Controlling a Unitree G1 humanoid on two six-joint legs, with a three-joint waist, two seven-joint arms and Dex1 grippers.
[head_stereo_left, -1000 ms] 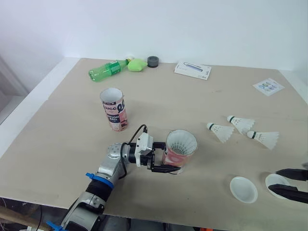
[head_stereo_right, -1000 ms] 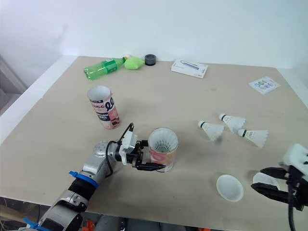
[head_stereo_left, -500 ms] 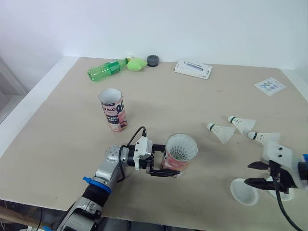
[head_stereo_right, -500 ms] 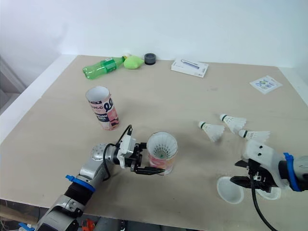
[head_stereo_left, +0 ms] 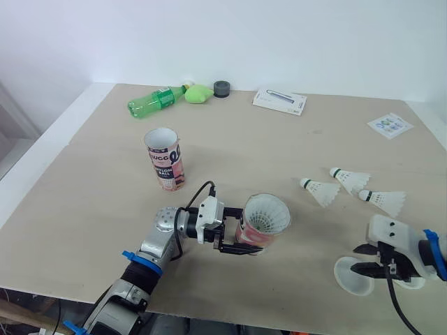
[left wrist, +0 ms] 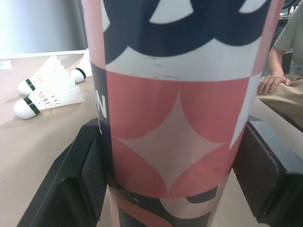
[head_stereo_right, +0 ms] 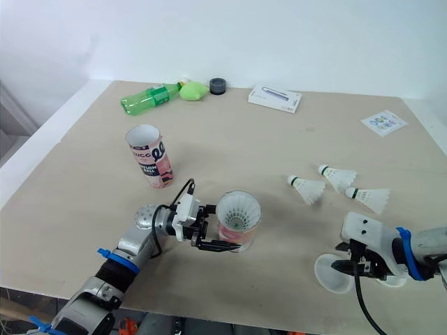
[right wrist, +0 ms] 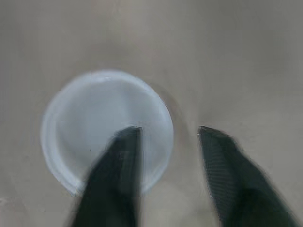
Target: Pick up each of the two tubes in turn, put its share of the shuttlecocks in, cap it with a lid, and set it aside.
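Lid [right wrist: 94,109]: white, round, lying flat on the tan worktop [right wrist: 236,56].
My end effector [right wrist: 168,130]: partly open, straddling the lid's rim; one finger over its inside, the other over bare worktop just beside it.

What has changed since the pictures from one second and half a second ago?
The right gripper came in from the near right corner of the table to the left lid, and its open fingers now straddle the rim. It has not closed. The left gripper stays shut on the tube; the other tube and three loose shuttlecocks did not move.
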